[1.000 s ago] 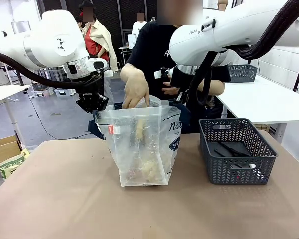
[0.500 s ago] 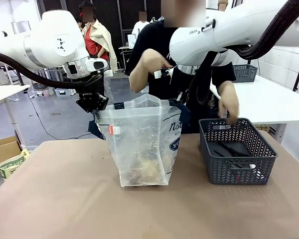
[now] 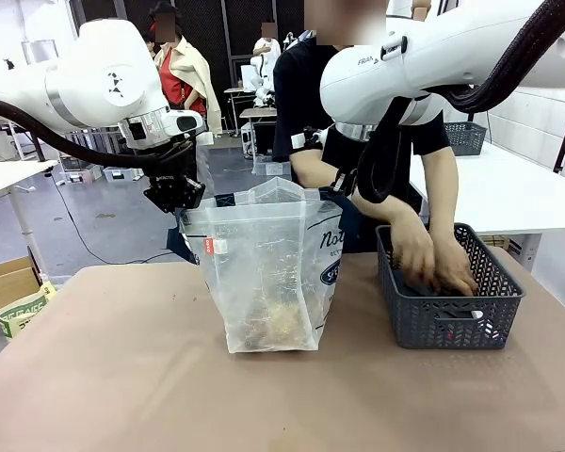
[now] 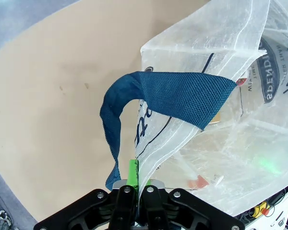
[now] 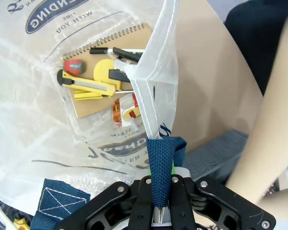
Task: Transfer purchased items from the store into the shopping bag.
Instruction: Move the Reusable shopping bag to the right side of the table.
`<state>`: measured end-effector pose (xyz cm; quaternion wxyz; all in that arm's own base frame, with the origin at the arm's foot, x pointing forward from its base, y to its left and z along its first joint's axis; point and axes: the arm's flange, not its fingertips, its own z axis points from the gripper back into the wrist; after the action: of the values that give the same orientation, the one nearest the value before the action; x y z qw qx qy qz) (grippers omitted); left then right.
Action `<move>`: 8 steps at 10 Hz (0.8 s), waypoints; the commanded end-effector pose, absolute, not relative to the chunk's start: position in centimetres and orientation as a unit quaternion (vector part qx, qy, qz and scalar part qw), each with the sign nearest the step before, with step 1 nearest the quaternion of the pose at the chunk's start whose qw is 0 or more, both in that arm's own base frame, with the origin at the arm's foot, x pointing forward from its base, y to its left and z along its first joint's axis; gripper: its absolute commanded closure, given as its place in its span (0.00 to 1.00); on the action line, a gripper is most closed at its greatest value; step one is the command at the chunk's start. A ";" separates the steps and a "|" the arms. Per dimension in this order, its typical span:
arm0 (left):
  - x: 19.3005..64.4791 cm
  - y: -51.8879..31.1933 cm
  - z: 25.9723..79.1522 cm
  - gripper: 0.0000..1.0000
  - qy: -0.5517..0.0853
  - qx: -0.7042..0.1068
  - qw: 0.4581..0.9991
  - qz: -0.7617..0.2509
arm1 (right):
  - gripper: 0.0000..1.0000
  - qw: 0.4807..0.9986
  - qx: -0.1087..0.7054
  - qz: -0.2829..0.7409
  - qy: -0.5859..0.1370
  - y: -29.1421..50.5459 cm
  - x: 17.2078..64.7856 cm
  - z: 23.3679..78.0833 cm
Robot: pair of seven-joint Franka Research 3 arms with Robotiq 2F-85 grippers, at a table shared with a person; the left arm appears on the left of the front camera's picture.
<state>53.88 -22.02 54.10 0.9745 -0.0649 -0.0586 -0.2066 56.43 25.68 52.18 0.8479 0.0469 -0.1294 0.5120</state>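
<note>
Shopping bag: I see the shopping bag (image 3: 268, 273) standing upright mid-table on the brown table (image 3: 113, 377), with its mouth held open between the two arms.
Left gripper: the left gripper (image 3: 174, 193) sits at 10 o'clock of the bag's mouth. In its wrist view the fingers are pressed together on the translucent rim, touching the plastic, with the navy strap handle (image 4: 173, 96) looping off at their 12 o'clock.
Right gripper: the right gripper (image 5: 159, 213) has its fingers pinched together on the second navy strap (image 5: 160, 160), and the bag's rim rises from that grip toward 12 o'clock.
Bag contents: in the right wrist view a spiral notebook (image 5: 129, 45) lies at the bottom with a yellow utility knife (image 5: 86, 85) on it. A small red, white and yellow item (image 5: 125, 108) at 5 o'clock of the knife I cannot identify.
Basket: a dark grey mesh basket (image 3: 449, 331) stands at 3 o'clock of the bag, apart from it.
Person: a person (image 3: 306, 104) stands at 12 o'clock across the table with both hands (image 3: 416, 254) down inside the basket. I cannot tell what they touch.
</note>
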 end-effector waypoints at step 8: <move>54.0 -21.9 54.3 1.00 -0.063 -0.061 0.976 -0.201 | 1.00 0.848 0.046 0.512 -0.129 25.5 56.5 52.2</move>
<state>53.88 -22.02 54.10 0.9745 -0.0649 -0.0586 -0.2066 56.43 25.68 52.19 0.8479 0.0469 -0.1294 0.5120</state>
